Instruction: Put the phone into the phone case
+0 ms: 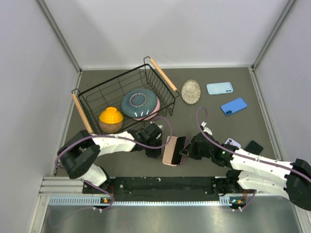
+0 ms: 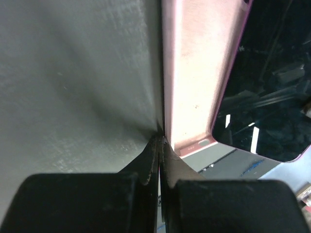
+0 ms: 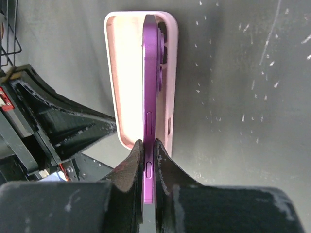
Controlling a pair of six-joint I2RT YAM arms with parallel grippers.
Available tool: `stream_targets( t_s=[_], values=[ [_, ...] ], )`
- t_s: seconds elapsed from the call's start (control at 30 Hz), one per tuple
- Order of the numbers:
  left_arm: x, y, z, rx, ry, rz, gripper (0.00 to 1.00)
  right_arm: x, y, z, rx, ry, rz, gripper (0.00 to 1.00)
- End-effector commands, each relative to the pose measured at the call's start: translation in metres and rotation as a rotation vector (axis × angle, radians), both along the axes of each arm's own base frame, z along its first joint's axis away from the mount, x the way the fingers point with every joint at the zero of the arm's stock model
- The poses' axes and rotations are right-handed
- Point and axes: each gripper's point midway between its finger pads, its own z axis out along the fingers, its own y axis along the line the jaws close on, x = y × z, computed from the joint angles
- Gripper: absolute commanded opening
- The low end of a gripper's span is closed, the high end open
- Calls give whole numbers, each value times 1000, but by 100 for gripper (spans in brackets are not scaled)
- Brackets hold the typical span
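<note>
Left gripper is shut against pink phone case wall. Right gripper clamps purple phone, edge-on over the case; only right wrist view shows its side buttons.

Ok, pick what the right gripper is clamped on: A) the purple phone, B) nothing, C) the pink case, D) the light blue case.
A: the right gripper pinches the purple phone front and back, holding it edge-on over the open pink case.
</note>
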Motion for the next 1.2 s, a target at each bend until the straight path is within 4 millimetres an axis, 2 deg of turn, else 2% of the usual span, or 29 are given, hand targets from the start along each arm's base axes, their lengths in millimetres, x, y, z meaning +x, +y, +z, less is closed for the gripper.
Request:
stream_targets(
  t_s=[0.0,0.17,0.2,0.4,0.47,0.5,0.53,0.63,0.8,0.93,1.17],
  values=[
    [-7,-16,13,-97,-8,3,0,14,26,33,127,-66,65,0],
    [-7,-14,16,-92,-39,16,0,17,23,19,118,-28,115,0],
    [-7,-13,16,-86,-42,15,0,11,26,18,133,-20,163,0],
    [7,2,11,28,-87,46,0,10,42,35,169,-100,333,0],
    [15,-2,20,34,-104,40,0,8,41,35,146,-112,367,0],
    [17,4,19,71,-111,49,0,9,42,39,145,-119,377,0],
    [22,1,27,67,-132,51,0,9,43,39,138,-121,383,0],
    [28,2,32,76,-163,58,0,9,43,36,135,-107,393,0],
    [34,6,25,127,-171,60,0,6,45,33,141,-88,410,0],
    [32,9,20,126,-161,83,0,5,42,27,150,-70,366,0],
    [17,-7,18,-2,-100,70,0,1,44,12,187,-18,343,0]
  ],
)
